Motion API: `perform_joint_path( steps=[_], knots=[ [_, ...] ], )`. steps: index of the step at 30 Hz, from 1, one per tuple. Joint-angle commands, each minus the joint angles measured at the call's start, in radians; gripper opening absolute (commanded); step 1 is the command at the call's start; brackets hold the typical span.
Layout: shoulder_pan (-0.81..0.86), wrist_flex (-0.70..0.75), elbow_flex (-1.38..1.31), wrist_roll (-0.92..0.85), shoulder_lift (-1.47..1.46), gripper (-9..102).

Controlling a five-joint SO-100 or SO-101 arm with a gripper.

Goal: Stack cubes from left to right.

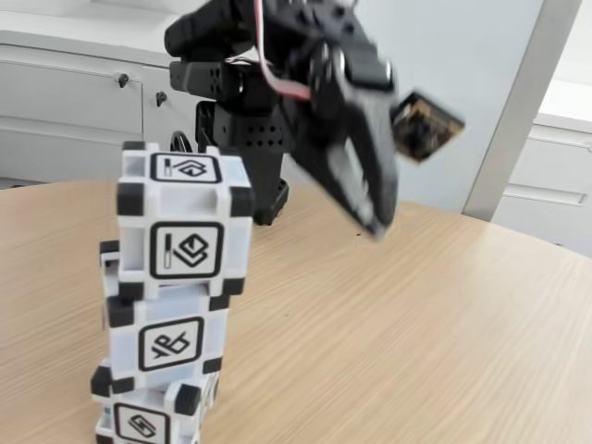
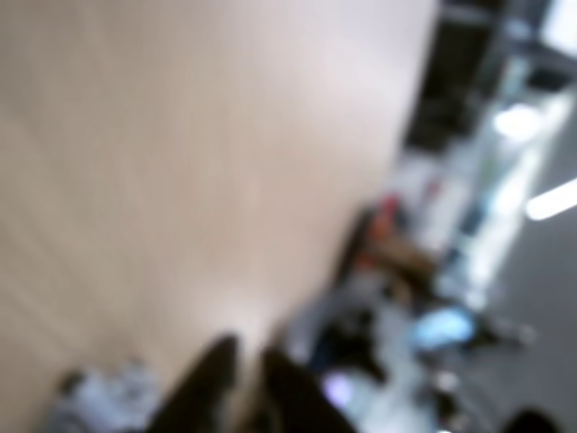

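Note:
Three white cubes with black corners stand in one stack at the left of the fixed view: the top cube (image 1: 185, 236), the middle cube (image 1: 166, 342) and the bottom cube (image 1: 148, 421), which the frame edge cuts. The stack leans slightly. My gripper (image 1: 375, 222) hangs in the air to the right of the stack, level with the top cube and well apart from it. It is motion-blurred, its fingers are slightly apart at the tips and hold nothing. In the blurred wrist view the two dark fingers (image 2: 212, 379) sit close together over the wooden table (image 2: 180, 135).
The wooden table (image 1: 416, 351) stretches bare to the right of the stack. The arm's black base (image 1: 250, 139) stands behind the stack. White cabinets (image 1: 65, 97) line the back wall. The wrist view's right side shows a blurred room beyond the table edge.

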Motion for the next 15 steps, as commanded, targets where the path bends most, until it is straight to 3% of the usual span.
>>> perform_joint_path(
  steps=[1,9,15],
  knots=[
    [0.006,-0.002,0.035,0.026,0.064,0],
    [0.074,0.009,0.074,0.026,0.041,0],
    [0.179,0.179,0.057,0.098,0.052,0]
  ],
)
